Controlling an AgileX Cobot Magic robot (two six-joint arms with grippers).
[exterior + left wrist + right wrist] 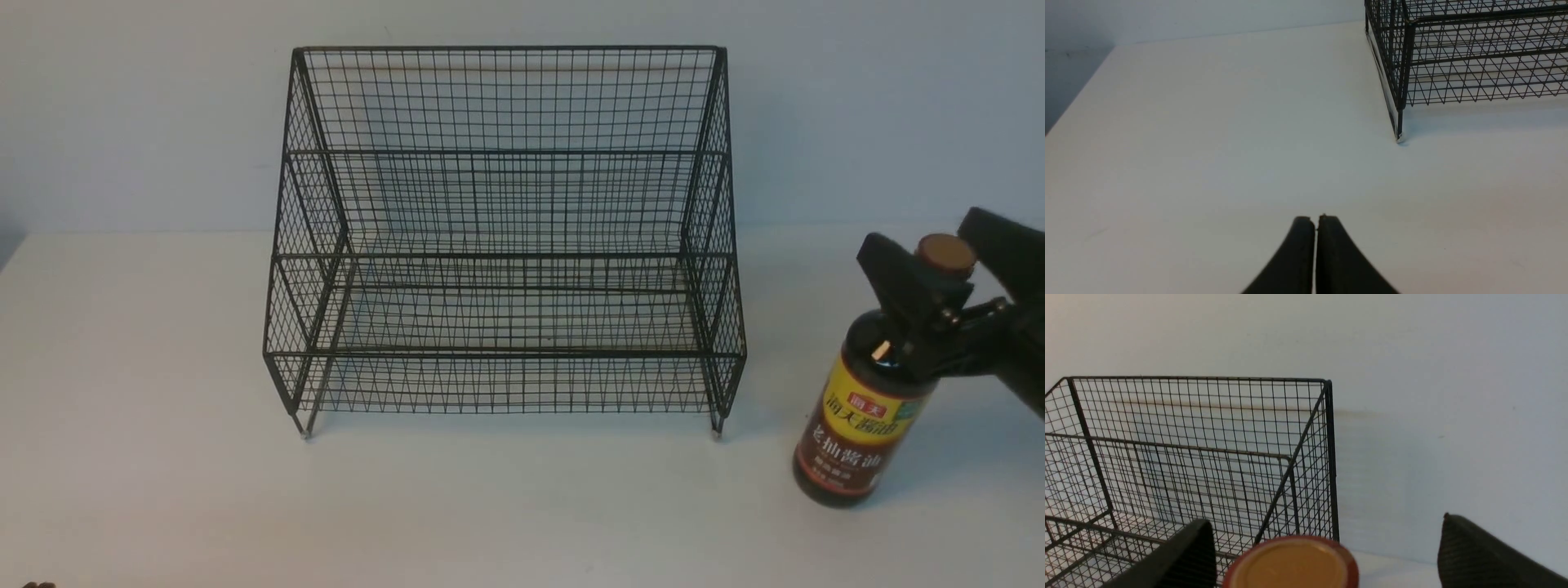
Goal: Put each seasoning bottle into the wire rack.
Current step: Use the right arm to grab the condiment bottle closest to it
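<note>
The seasoning bottle (857, 408), dark brown with a yellow-and-brown label and a reddish-brown cap (1290, 563), stands on the white table to the right of the wire rack (502, 253) and leans rightward in the front view. My right gripper (951, 261) is open, with one finger on each side of the bottle's neck and cap. In the right wrist view the cap sits between the spread fingers (1184, 555), nearer one of them, with a wide gap to the other. The black two-tier rack is empty. My left gripper (1315, 218) is shut on nothing above bare table, well away from the rack, in front and to its left.
A pale wall rises directly behind the rack. The table's left edge (1077, 98) shows in the left wrist view. White tabletop (490, 506) runs in front of the rack and to its left.
</note>
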